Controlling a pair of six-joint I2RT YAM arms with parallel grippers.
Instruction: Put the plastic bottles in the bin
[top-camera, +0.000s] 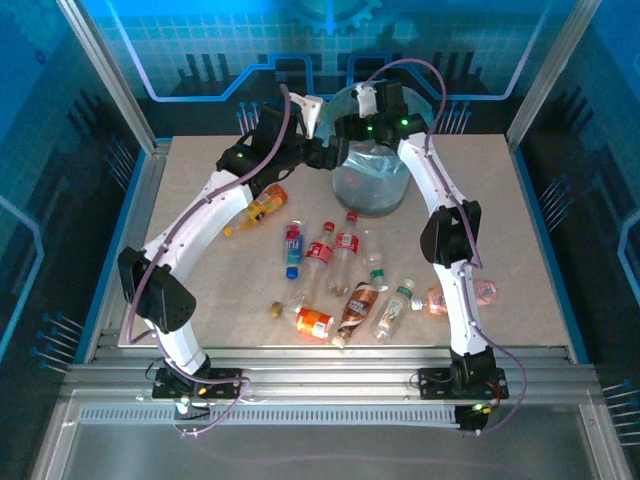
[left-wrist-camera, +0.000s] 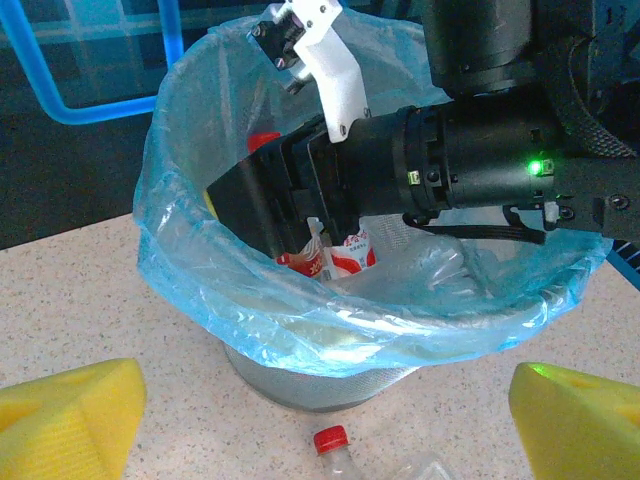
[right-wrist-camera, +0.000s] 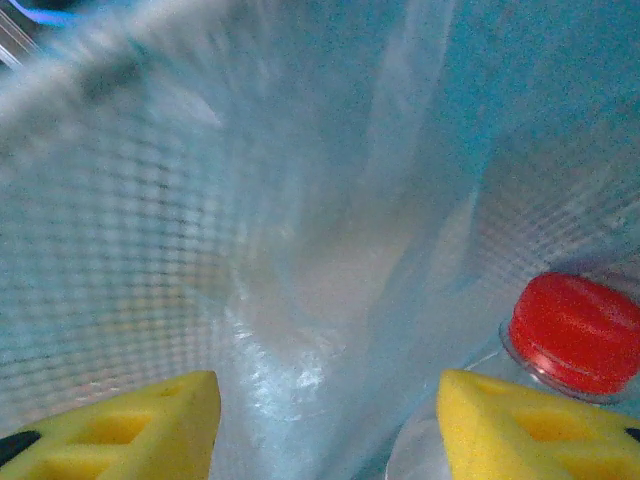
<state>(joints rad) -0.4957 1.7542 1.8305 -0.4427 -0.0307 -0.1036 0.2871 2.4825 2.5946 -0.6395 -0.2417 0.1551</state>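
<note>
Left tool spread wide, right tool (right-wrist-camera: 325, 425) partly open inside bin (left-wrist-camera: 170, 270) beside red-capped bottle (right-wrist-camera: 575, 335), left tool (left-wrist-camera: 325, 410) outside.

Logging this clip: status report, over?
Left gripper open, facing bin. Right gripper partly open inside bin, red-capped bottle beside its finger. Many bottles on table. Right arm blocks bin mouth.
</note>
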